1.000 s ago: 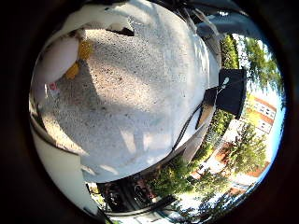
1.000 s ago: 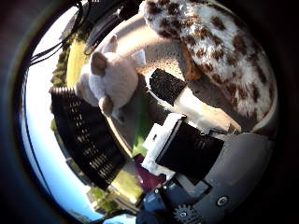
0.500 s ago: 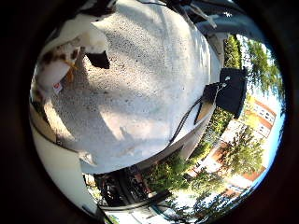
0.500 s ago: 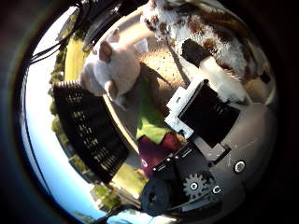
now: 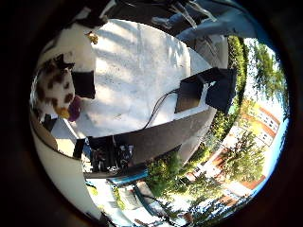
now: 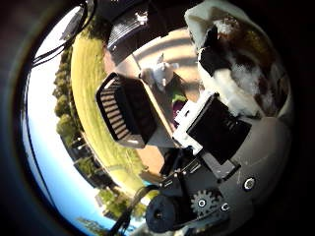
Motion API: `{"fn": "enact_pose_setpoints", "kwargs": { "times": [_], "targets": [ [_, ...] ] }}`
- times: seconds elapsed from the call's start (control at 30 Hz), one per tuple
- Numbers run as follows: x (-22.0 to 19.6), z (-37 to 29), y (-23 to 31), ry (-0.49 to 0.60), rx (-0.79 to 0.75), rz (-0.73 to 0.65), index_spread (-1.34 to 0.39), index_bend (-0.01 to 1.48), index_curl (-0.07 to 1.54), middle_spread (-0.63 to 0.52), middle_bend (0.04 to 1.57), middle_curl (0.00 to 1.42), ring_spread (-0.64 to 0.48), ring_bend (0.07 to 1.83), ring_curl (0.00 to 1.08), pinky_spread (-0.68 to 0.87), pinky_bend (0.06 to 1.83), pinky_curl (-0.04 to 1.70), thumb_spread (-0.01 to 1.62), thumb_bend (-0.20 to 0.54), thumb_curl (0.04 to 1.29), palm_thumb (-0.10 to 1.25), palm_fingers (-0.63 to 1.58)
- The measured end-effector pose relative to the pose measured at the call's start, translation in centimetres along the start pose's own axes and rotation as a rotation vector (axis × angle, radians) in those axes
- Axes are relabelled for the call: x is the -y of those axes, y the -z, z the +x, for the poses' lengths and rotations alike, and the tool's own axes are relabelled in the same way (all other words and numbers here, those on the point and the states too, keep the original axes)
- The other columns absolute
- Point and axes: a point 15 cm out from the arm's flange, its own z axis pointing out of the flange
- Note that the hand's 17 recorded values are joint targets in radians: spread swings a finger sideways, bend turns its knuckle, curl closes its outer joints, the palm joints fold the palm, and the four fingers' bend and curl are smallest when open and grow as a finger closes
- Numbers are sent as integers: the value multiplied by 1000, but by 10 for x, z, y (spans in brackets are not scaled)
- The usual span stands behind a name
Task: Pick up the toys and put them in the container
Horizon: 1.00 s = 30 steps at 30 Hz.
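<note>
A white plush toy with brown and black spots (image 6: 236, 73) sits close against my palm, well above the table. My hand (image 6: 216, 128) is shut on it, a white and black finger pressed to its side. The same toy (image 5: 52, 90) shows a yellow patch at one end. A black slatted container (image 6: 123, 110) stands at the table's edge. Beside it on the table lies a small pale plush animal (image 6: 160, 73), with a green and purple toy (image 6: 177, 98) close by.
The pale speckled table top (image 5: 132, 61) lies far below the palm. Two black boxes (image 5: 208, 87) stand at its edge, by the trees. Lawn (image 6: 88, 88) lies beyond the container.
The table, the container and the pale plush animal have shrunk in both views: the hand has risen. The spotted toy has stayed against the palm and come up with it.
</note>
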Motion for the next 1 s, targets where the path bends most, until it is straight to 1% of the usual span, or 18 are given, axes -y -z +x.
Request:
{"fn": "enact_pose_setpoints", "kwargs": {
  "times": [0.13,0.23,0.37,0.47,0.57,0.67,0.8,0.9,1.0],
  "targets": [
    [-41,-45,63,90,32,38,-825,620,1162,-150,1403,947,-100,1556,804,151,1661,777,1104,-4,780,987,750],
    [-76,-88,101,188,25,59,-842,602,1232,-150,1419,950,-102,1574,805,144,1672,792,1119,-8,800,981,734],
    [-108,-155,129,325,-3,96,-855,581,1302,-150,1426,953,-101,1594,802,139,1679,806,1129,-12,817,964,720],
    [-122,-204,131,422,-16,98,-862,568,1354,-150,1428,953,-100,1610,796,136,1677,814,1137,-11,830,957,724],
    [-136,-263,120,499,-19,77,-865,559,1392,-150,1429,954,-99,1616,792,134,1675,821,1143,-10,838,954,722],
    [-137,-305,91,523,-20,17,-864,545,1431,-150,1428,954,-98,1621,785,132,1671,828,1148,-10,847,951,724],
    [-118,-348,35,525,-29,-65,-862,531,1470,-150,1428,954,-98,1626,780,125,1666,837,1151,-13,857,941,724],
    [-95,-377,-2,526,-35,-55,-855,519,1499,-150,1427,954,-97,1625,775,121,1661,843,1150,-20,857,911,726],
    [-69,-403,-51,497,-44,-46,-850,513,1520,-151,1429,955,-98,1623,772,120,1653,851,1143,-30,852,865,720]
  ]
}}
